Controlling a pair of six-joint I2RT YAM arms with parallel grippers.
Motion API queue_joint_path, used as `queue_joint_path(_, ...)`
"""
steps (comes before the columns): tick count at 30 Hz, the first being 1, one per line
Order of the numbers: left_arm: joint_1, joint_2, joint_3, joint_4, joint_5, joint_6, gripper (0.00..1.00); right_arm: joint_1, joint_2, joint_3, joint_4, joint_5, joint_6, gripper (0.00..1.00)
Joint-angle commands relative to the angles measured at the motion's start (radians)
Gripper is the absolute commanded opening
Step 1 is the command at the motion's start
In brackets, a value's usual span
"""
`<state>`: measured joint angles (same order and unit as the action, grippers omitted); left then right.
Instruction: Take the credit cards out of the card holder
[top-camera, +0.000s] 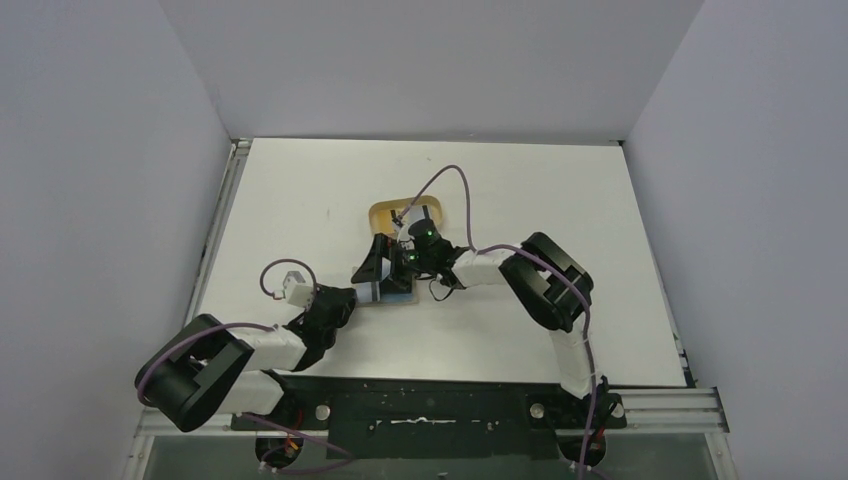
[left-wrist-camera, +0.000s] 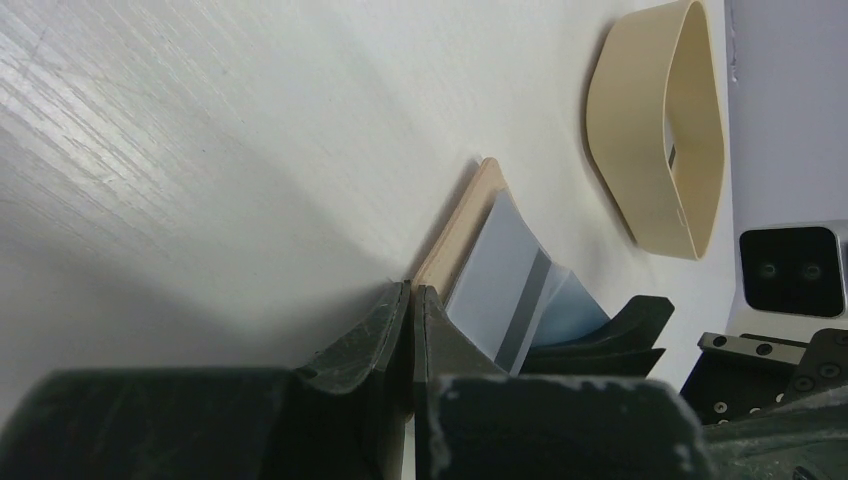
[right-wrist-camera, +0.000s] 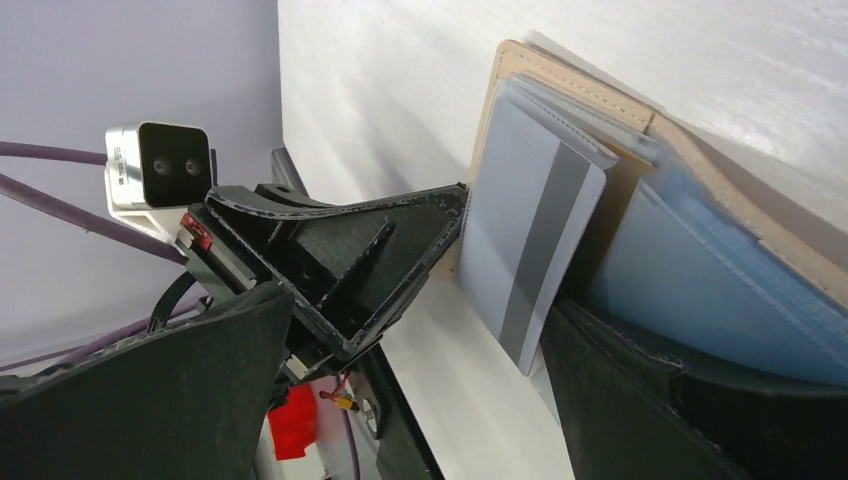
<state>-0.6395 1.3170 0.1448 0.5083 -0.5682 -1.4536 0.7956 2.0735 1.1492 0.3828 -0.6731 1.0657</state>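
left gripper (left-wrist-camera: 411, 320) clamps the holder (left-wrist-camera: 470, 215) edge to pin it (my guess), right gripper (right-wrist-camera: 420, 305) gapes wide around the 1 grey card (right-wrist-camera: 530, 240) sticking out

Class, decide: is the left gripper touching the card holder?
Touching. The left wrist view shows the left gripper shut on the tan edge of the card holder, pinching it with no gap.

white table (top-camera: 300, 200), 1 open tan card holder (left-wrist-camera: 462, 225) and 1 oval tan tray (top-camera: 378, 212) on it, near each other
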Motion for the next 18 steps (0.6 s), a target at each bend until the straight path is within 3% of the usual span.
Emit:
queue_joint_path(1,0.000,0.035,-0.018,-0.133,0.029,0.048,0.00,0.040,0.028,0.031,-0.048,0.015,-0.017,1.00)
queue_joint_path(6,0.000,0.044,-0.014,-0.129,0.031,0.050,0.00,0.046,0.056,0.040,-0.079,0.029,-0.018,1.00)
queue_joint_path(14,0.000,0.075,-0.011,-0.095,0.039,0.051,0.00,0.065,0.149,0.060,0.415,-0.087,0.234,1.00)
queue_joint_path(18,0.000,0.062,-0.011,-0.103,0.032,0.052,0.00,0.064,0.151,0.058,0.465,-0.077,0.267,1.00)
